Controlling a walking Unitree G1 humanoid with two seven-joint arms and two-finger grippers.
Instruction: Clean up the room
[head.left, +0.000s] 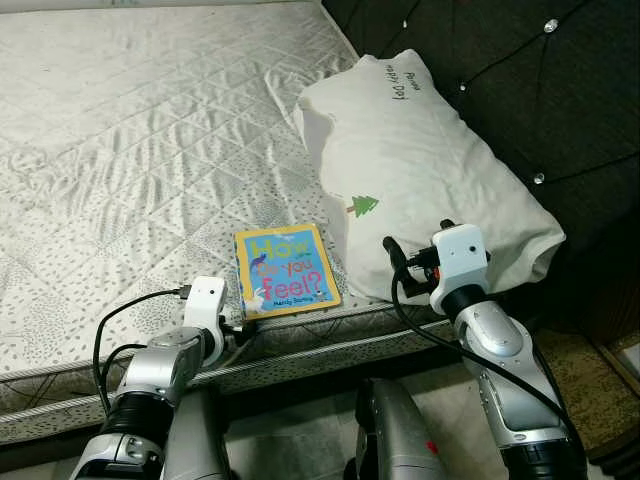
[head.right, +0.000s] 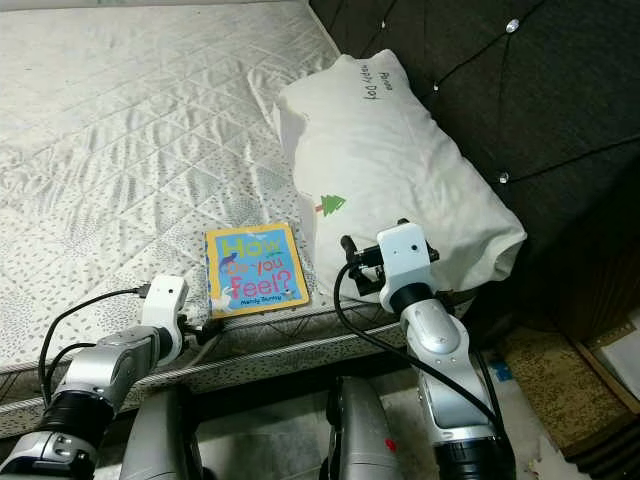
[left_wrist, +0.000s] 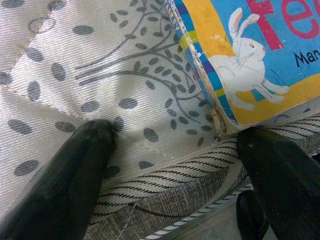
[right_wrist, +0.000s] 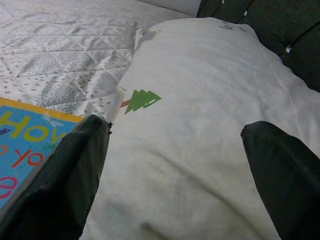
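A children's book (head.left: 286, 270) with a yellow-edged blue cover reading "How do you feel?" lies flat on the mattress (head.left: 130, 130), close to the front edge. Right of it rests a white pillow (head.left: 420, 170) with a small green tree print, leaning against the headboard. My left gripper (left_wrist: 172, 132) is open at the mattress edge, just at the book's near left corner (left_wrist: 220, 115); its fingers touch the fabric and hold nothing. My right gripper (right_wrist: 177, 127) is open and empty, raised before the pillow's front side (right_wrist: 200, 100), clearly to the right of the book.
A dark tufted headboard (head.left: 520, 80) stands behind the pillow at the right. The striped mattress side and bed frame (head.left: 300, 350) run across in front of me. Patterned floor (head.left: 590, 370) shows at the lower right beside the bed.
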